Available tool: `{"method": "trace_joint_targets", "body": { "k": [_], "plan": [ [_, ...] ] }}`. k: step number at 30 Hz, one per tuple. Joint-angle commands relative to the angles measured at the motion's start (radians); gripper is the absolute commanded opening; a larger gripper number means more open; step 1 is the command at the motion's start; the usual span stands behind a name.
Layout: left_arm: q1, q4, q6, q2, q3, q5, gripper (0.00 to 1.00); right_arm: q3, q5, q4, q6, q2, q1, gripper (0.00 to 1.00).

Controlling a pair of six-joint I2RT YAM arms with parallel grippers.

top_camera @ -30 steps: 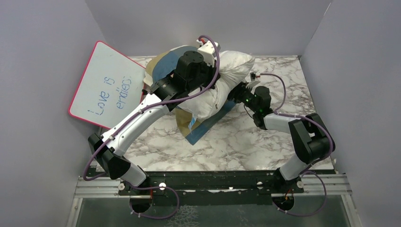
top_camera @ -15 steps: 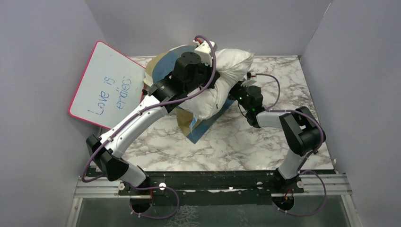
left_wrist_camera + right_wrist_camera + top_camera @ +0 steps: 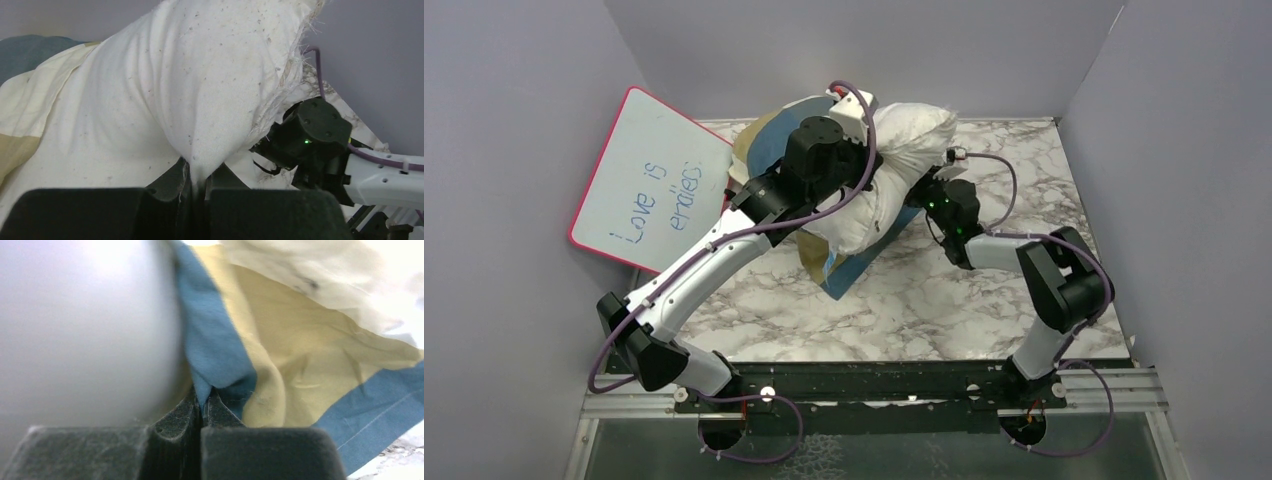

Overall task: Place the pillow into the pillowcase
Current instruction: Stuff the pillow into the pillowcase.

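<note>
Your left arm stretches far across the tabletop point(image 3: 924, 300). The left hand point(image 3: 197, 187) pinches a fold of the pillow point(image 3: 904, 150), which sits far-centre over the pillowcase point(image 3: 854, 265). Your right arm is folded at the elbow, and the right hand point(image 3: 202, 410) is clamped on the pillowcase's blue edge.

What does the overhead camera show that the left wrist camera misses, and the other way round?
Only the overhead view shows the pink-rimmed whiteboard at the left and the full length of both arms. Only the left wrist view shows the left hand pinched shut on a fold of the pillow, plus the dark specks and frayed seam on its fabric. Both show the white pillow, the tan-and-blue pillowcase against it, and the right arm close by.
</note>
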Motion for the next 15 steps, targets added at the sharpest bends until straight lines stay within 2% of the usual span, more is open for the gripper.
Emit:
{"method": "trace_joint_targets", "body": {
  "k": [1, 3, 7, 11, 15],
  "plan": [
    [-0.001, 0.105, 0.069, -0.048, -0.002, -0.112, 0.00, -0.006, -0.217, -0.070, -0.111, -0.144, -0.019, 0.02],
    [0.000, 0.107, 0.066, -0.053, -0.007, -0.107, 0.00, -0.025, -0.282, -0.083, -0.130, -0.167, -0.030, 0.07],
    [0.001, 0.108, 0.076, -0.059, -0.014, -0.119, 0.00, -0.081, -0.456, 0.015, -0.083, -0.186, -0.075, 0.03],
    [0.001, 0.102, 0.088, -0.079, -0.019, -0.148, 0.00, -0.118, -0.406, -0.030, -0.105, -0.220, -0.078, 0.23],
    [0.001, 0.100, 0.089, -0.084, -0.018, -0.147, 0.00, -0.162, -0.366, -0.001, -0.102, -0.227, -0.087, 0.21]
  ]
}}
